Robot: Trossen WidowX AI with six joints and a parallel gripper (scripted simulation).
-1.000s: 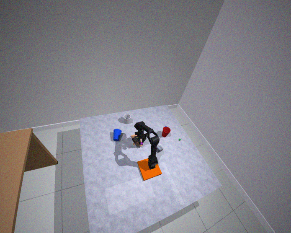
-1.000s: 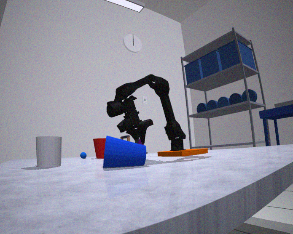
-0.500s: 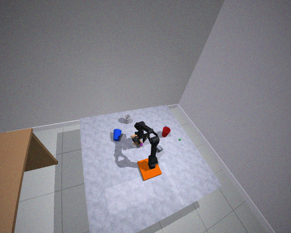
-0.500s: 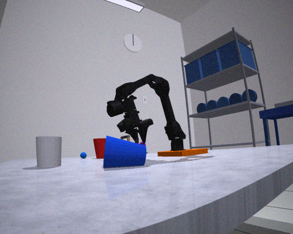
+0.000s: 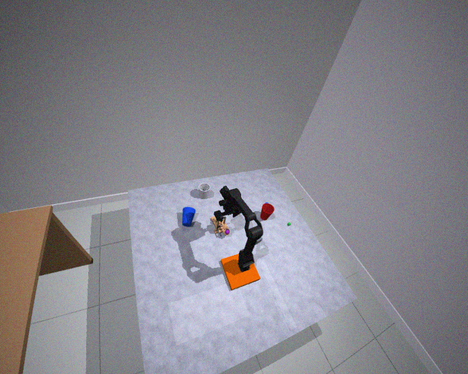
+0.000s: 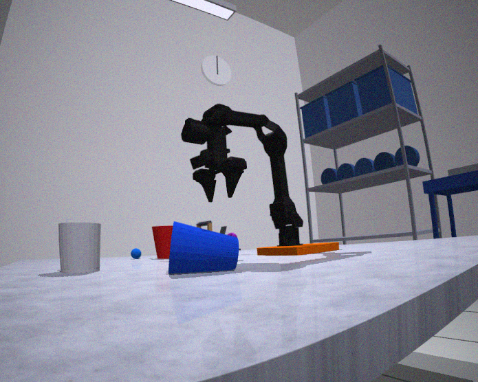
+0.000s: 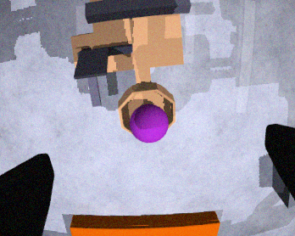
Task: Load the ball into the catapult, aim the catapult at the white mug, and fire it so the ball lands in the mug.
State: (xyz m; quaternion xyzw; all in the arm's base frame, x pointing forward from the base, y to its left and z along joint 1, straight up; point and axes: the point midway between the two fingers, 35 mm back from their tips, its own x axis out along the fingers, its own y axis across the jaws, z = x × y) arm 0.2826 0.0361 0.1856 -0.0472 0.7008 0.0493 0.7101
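Observation:
The purple ball (image 5: 227,231) (image 6: 232,234) (image 7: 149,124) sits in the round cup (image 7: 147,87) at the end of the catapult's arm. The tan catapult (image 5: 215,220) (image 6: 209,226) (image 7: 162,44) stands on the table in front of the robot, partly hidden by the blue cup in the exterior view. My gripper (image 6: 220,198) (image 7: 161,151) is wide open and empty, pointing down above the catapult, with the ball between and beyond the fingers in the wrist view. The white mug (image 5: 204,188) (image 6: 79,246) stands upright beyond the catapult, near the table's back edge.
A blue cup (image 5: 188,216) (image 6: 204,249) lies on its side left of the catapult in the top view. A red cup (image 5: 266,212) (image 6: 161,242), a blue ball (image 6: 135,253) and a green ball (image 5: 289,224) are to the right. The arm stands on an orange base (image 5: 242,280) (image 6: 278,250).

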